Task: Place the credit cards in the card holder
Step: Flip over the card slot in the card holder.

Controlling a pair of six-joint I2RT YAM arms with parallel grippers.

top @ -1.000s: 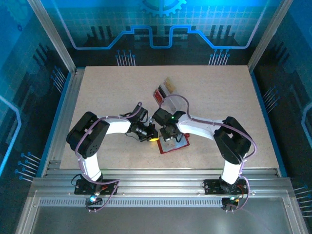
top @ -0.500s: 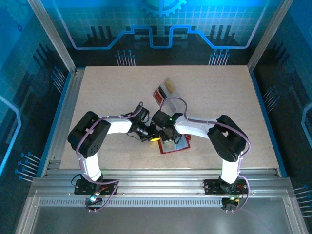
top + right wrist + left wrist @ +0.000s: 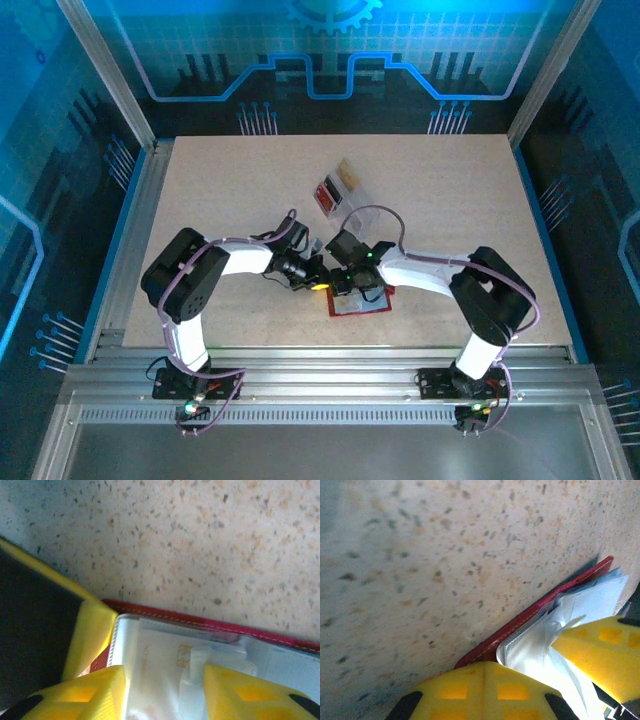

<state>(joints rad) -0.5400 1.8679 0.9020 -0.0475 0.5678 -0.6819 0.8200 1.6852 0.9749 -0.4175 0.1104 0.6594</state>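
The dark red card holder (image 3: 372,303) lies open on the table between the two arms. Its red stitched edge (image 3: 520,624) runs under my left gripper (image 3: 485,672), which is shut and presses on the holder's corner. A pale credit card (image 3: 160,660) with a gold chip lies in the holder's clear pocket (image 3: 535,647), inside the red rim (image 3: 225,626). My right gripper (image 3: 165,695) stands open over that card, one finger on each side. From above, the left gripper (image 3: 320,284) and right gripper (image 3: 352,290) sit close together over the holder's left half.
A clear plastic box (image 3: 365,215) stands just behind the right arm's wrist. Red, dark and tan credit cards stand in its back part. The left gripper's yellow finger (image 3: 92,630) sits close at the right gripper's left.
The right gripper has gone from shut to open over the card. The right arm's wrist has dropped lower and its elbow swung outward. The left arm has stayed put.
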